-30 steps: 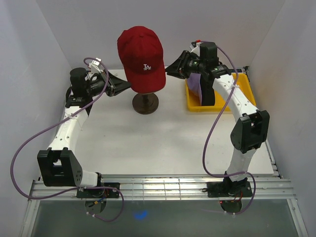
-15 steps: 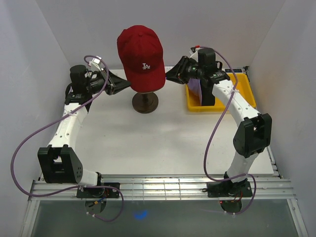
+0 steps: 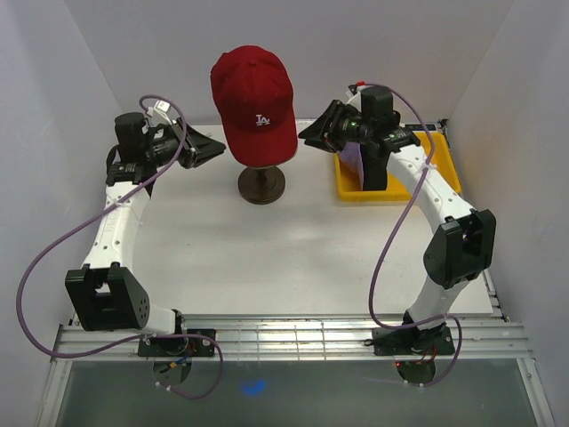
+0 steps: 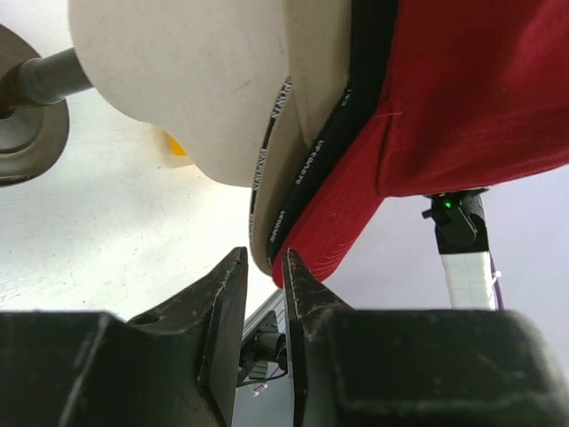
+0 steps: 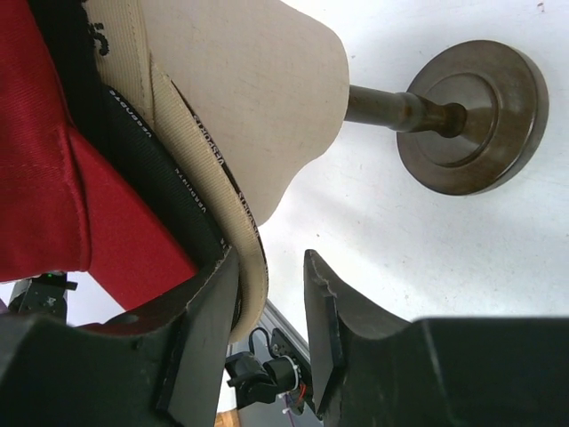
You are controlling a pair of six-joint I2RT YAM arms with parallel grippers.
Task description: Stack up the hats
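A red hat (image 3: 255,93) with a white logo sits on the beige mannequin head (image 4: 178,80), over a black hat whose rim (image 4: 311,169) shows underneath. A lavender hat (image 3: 354,153) lies in the yellow bin (image 3: 440,160). My left gripper (image 3: 218,149) hangs left of the stack. In its wrist view, the left gripper (image 4: 264,253) is slightly open, and the red rim (image 4: 338,240) ends just past its tips. My right gripper (image 3: 307,133) is at the stack's right side. It (image 5: 271,255) is open, with a beige inner band (image 5: 249,258) lying against one finger.
The head stands on a dark round base (image 3: 261,185) at the back middle of the white table (image 3: 293,258). White walls close in on the left, back and right. The right arm passes over the bin.
The left gripper has pulled back to the left, away from the hats' rim, and parted a little. The right gripper's jaws have widened beside the rim. The hats stay put.
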